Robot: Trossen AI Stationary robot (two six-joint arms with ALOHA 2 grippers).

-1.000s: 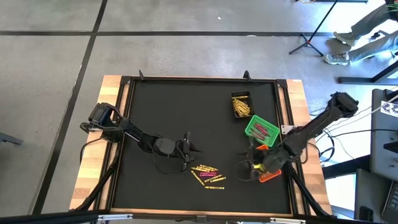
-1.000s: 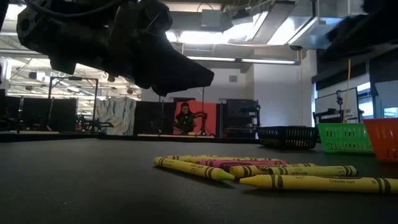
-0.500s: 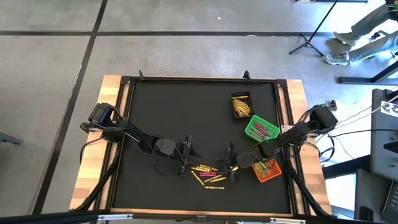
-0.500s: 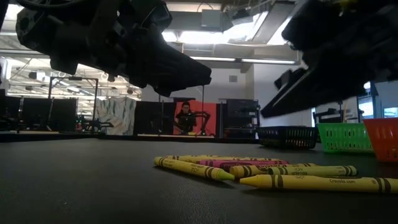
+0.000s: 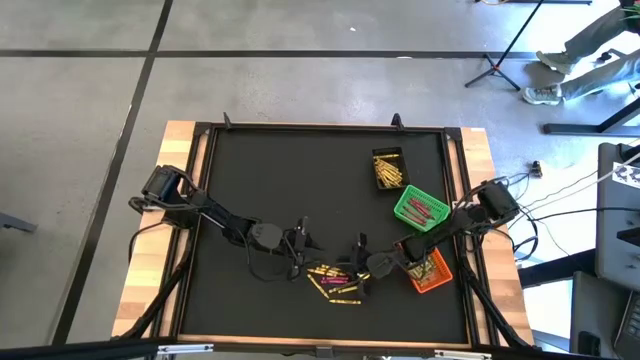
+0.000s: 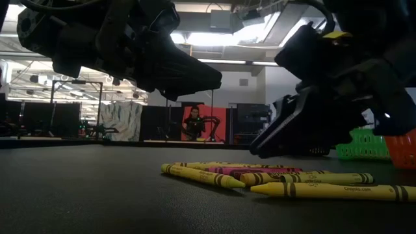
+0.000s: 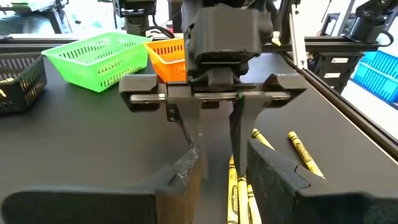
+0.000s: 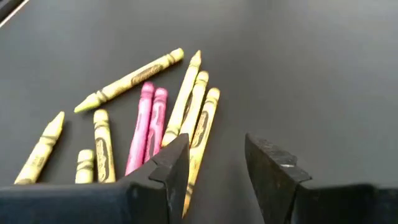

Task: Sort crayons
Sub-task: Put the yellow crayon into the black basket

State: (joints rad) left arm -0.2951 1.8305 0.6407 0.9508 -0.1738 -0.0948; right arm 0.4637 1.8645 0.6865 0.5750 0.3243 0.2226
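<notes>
Swinging in from over the orange bin, the right gripper (image 5: 358, 262) now hangs just above the loose crayons (image 5: 335, 280) on the black mat (image 5: 290, 180) — a second ago it was beside that bin, well clear of the pile. Its jaws stand partly apart with nothing between them; the wrist camera looks past the two fingertips (image 8: 176, 155) onto yellow sticks and two pink ones lying side by side. Facing it across the pile, the left gripper (image 5: 300, 245) has stayed put, jaws apart and empty, low over the mat at the pile's edge. From table height the crayons (image 6: 279, 179) lie flat in a small scatter, both grippers dark above them. Farther back sits the orange bin (image 5: 430, 272) beside the right arm, then the green bin (image 5: 420, 208) holding reddish crayons, and beyond it the black bin (image 5: 389, 168) with yellow ones.
</notes>
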